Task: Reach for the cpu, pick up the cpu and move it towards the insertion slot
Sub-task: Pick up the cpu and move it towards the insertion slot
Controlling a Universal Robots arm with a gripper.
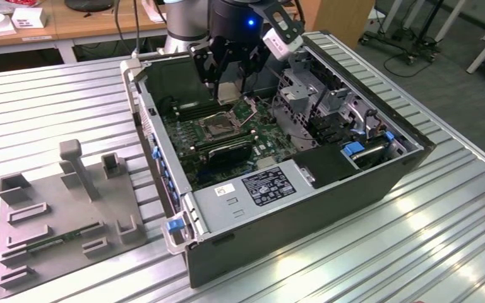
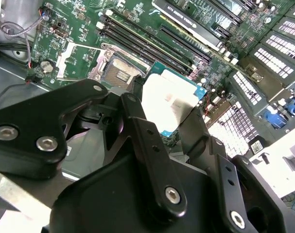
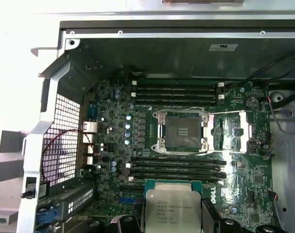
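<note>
1. Silvery-white metal topped the cpu (image 2: 174,104), which sat pinched between the black fingers (image 2: 147,145) of the gripper (image 2: 171,116) in the second wrist view, its green rim showing at the far edge.
2. Both wrist views showed the chip lifted clear of the motherboard (image 3: 113,145), above the long black memory slots (image 3: 176,170) and not touching them.
3. Seen in the first wrist view, the insertion slot (image 3: 181,131) lay at about 12 o'clock from the held cpu (image 3: 170,208), with one bank of memory slots between the two.
4. The socket's shiny frame stood bare, its hinged metal cover (image 3: 230,133) folded out at 3 o'clock of it, so the brownish centre looked free to receive a chip.
5. The chip is square, so no long axis mattered; by my judgement its edges ran roughly parallel with the socket frame, though a slight twist could not be ruled out.
6. In the exterior view the gripper (image 1: 225,95) hung inside the open computer case (image 1: 310,208), with the socket (image 1: 217,126) at about 6 o'clock of it, near but apart.
7. Room looked tight toward the drive cage (image 1: 310,95) at 3 o'clock of the arm, and toward the case wall at 12 o'clock; above the socket itself nothing stood in the way.
</note>
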